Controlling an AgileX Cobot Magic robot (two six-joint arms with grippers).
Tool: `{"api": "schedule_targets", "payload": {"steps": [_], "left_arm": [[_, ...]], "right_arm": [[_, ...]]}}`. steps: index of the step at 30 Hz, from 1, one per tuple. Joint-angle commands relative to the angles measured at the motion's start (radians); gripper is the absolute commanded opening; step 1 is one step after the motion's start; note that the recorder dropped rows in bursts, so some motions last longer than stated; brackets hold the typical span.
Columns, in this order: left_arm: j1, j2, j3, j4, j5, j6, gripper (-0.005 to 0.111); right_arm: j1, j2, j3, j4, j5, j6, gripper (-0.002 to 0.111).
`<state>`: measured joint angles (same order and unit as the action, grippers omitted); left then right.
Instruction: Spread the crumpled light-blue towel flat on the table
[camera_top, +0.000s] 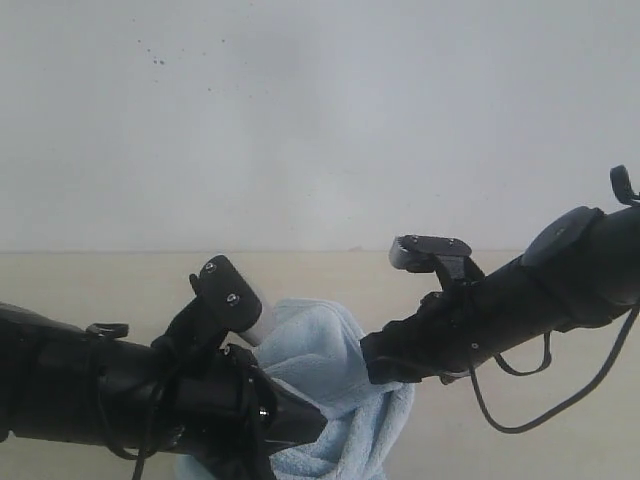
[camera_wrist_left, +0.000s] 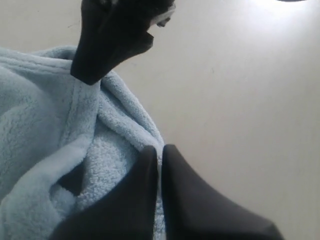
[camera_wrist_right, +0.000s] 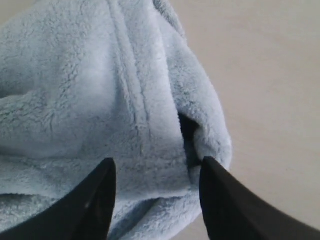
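Light-blue towel (camera_top: 330, 350) is lying bunched on the tabletop (camera_top: 90, 285). The left arm (camera_top: 100, 390) is extending low, left fingers (camera_wrist_left: 142, 185) pressing shut at the hem; the right arm (camera_top: 500, 310) is angling down, right fingers (camera_wrist_right: 97, 195) hovering spread over a fold.

In the exterior view, cannot see either pincer's tips: left pincer (camera_wrist_left: 160, 149) and right pincer (camera_wrist_right: 157, 161) lost behind arms and towel (camera_top: 335, 360). Lower part of towel cut off by the bottom edge there, and by the frame edges in both wrist views. Cannot tell whether right tips touch cloth.
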<state>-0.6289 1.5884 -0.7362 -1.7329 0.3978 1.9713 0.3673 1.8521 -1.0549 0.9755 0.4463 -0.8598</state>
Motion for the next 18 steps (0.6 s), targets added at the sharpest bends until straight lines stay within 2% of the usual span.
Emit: {"api": "schedule_targets", "payload": {"steps": [1,9,17,18], "left_arm": [[-0.009,0.013,-0.004,-0.011,0.017,0.004,0.004],[-0.009,0.013,-0.026,-0.011,0.005,0.022,0.004],[-0.009,0.013,-0.045,-0.011,-0.186,0.022,0.004],[-0.009,0.013,-0.045,-0.011,-0.203,0.022,0.004]], "right_arm": [[0.002,-0.003,-0.005,0.005,-0.045,-0.015,0.049],[0.002,0.055,-0.005,0.087,-0.014,-0.019,0.049],[0.002,0.080,-0.005,0.089,-0.010,-0.032,0.048],[0.002,0.080,-0.005,0.091,-0.005,-0.032,0.044]]}}
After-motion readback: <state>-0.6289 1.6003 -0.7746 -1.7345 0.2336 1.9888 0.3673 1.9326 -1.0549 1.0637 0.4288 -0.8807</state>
